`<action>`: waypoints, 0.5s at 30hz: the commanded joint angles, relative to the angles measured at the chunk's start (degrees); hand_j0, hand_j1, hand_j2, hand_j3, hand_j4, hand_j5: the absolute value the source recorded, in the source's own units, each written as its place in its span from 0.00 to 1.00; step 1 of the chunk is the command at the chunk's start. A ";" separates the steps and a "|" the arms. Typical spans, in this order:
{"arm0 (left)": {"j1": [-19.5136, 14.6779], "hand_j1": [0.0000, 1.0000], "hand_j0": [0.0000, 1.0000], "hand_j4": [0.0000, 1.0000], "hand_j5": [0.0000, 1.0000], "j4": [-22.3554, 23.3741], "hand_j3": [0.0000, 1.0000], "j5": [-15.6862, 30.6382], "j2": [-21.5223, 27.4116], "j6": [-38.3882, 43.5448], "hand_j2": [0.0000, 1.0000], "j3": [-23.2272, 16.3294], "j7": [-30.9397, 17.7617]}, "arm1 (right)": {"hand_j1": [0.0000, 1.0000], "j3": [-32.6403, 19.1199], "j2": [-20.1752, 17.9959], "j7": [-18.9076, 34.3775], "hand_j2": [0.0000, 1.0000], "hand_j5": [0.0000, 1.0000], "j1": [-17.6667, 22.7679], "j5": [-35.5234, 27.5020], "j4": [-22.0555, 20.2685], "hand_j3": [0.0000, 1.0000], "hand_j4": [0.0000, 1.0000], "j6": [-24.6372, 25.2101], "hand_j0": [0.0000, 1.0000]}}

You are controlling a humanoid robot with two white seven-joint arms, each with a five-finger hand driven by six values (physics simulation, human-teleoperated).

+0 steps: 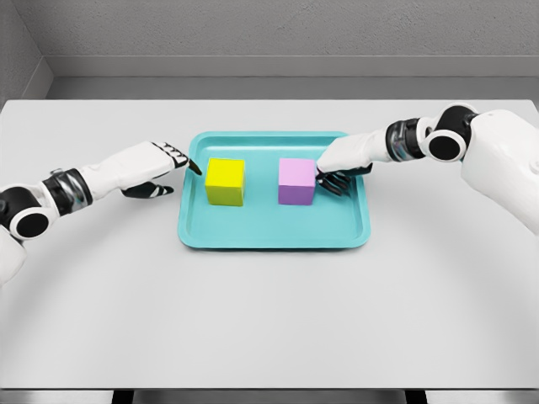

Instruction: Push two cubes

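Bare grey table point(269, 320) fills the near part of the view, with nothing on it between the camera and the tray point(274, 236). That teal tray sits at mid-table, and both cubes rest on its floor, side by side and apart from each other. On the left is the yellow cube point(226, 182), on the right the purple cube point(296, 182). From the left, the left hand point(160, 168) reaches in with fingers stretched out and holding nothing; its dark fingertips come over the tray's left rim, just short of the yellow cube. From the right, the right hand point(341, 168) lies low over the tray, its fingers loosely curled and pressed against the purple cube's right face, gripping nothing. A grey wall stands behind the table.
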 commanded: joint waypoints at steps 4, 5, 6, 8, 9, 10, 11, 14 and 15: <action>-0.61 0.70 0.70 0.70 0.70 0.09 0.70 0.30 -0.60 0.08 0.70 -0.10 -0.08 | 0.10 -0.07 0.81 -0.01 0.10 0.10 0.00 -0.21 -0.09 0.10 0.10 0.10 0.10; -0.62 0.70 0.70 0.70 0.70 0.00 0.70 0.38 -0.52 0.08 0.70 -0.10 0.01 | 0.10 -0.07 0.89 -0.01 0.10 0.10 0.00 -0.21 -0.18 0.10 0.10 0.10 0.10; -0.62 0.70 0.70 0.70 0.70 0.00 0.70 0.38 -0.51 0.08 0.70 -0.10 0.10 | 0.10 -0.07 0.89 -0.01 0.10 0.10 0.00 -0.21 -0.18 0.10 0.10 0.10 0.10; -0.62 0.70 0.70 0.70 0.70 0.00 0.70 0.38 -0.51 0.08 0.70 -0.10 0.01 | 0.10 -0.07 1.07 -0.01 0.10 0.10 0.00 -0.21 -0.18 0.10 0.10 0.10 0.10; -0.62 0.70 0.70 0.70 0.70 0.09 0.70 0.30 -0.43 0.08 0.70 -0.10 0.01 | 0.10 -0.07 1.25 -0.01 0.10 0.10 0.00 -0.21 -0.18 0.10 0.10 0.10 0.10; -0.62 0.70 0.70 0.70 0.70 0.09 0.70 0.30 -0.51 0.08 0.70 -0.10 0.01 | 0.10 -0.07 1.25 -0.01 0.10 0.10 0.00 -0.21 -0.26 0.10 0.10 0.10 0.10; -0.62 0.70 0.70 0.70 0.70 0.09 0.70 0.30 -0.51 0.08 0.70 -0.10 0.01 | 0.10 0.02 1.25 -0.01 0.10 0.10 0.00 -0.21 -0.26 0.10 0.10 0.10 0.10; -0.62 0.70 0.70 0.70 0.70 0.09 0.70 0.21 -0.78 0.08 0.70 -0.19 -0.08 | 0.10 -0.07 1.33 -0.01 0.10 0.10 0.00 -0.21 -0.35 0.10 0.10 0.10 0.10; -0.62 0.70 0.70 0.70 0.70 0.09 0.70 -0.14 -1.04 0.08 0.70 -0.19 -0.08 | 0.10 0.02 1.33 -0.01 0.10 0.10 0.00 -0.21 -0.35 0.10 0.10 0.10 0.10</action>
